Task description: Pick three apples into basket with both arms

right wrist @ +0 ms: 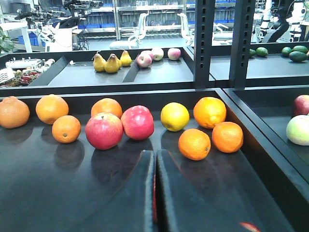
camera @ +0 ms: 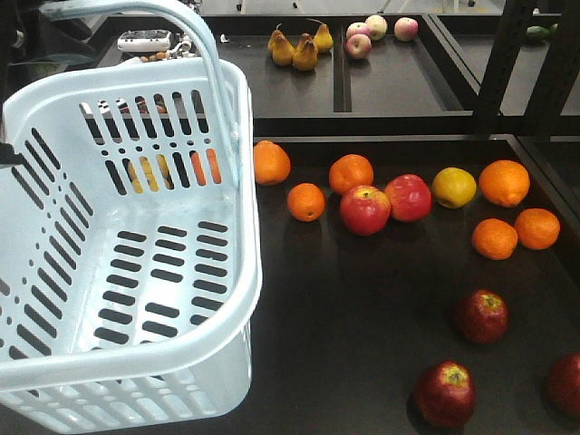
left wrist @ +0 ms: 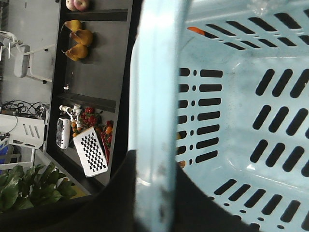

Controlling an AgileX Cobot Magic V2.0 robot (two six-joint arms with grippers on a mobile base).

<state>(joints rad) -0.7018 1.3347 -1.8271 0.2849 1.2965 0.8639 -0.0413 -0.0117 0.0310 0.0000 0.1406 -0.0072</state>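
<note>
The pale blue basket fills the left of the front view, with its hoop handle raised and no fruit inside. In the left wrist view my left gripper is shut on the basket handle, which runs between its black fingers. Three dark maroon apples lie at the front right of the black tray: one, a second, and a third at the frame edge. My right gripper is shut and empty, low over the tray. A sliver of red apple shows beside it.
Two brighter red apples, a yellow fruit and several oranges lie across the tray's back. Pears and pale apples sit on the rear tray. Black uprights stand at the back right.
</note>
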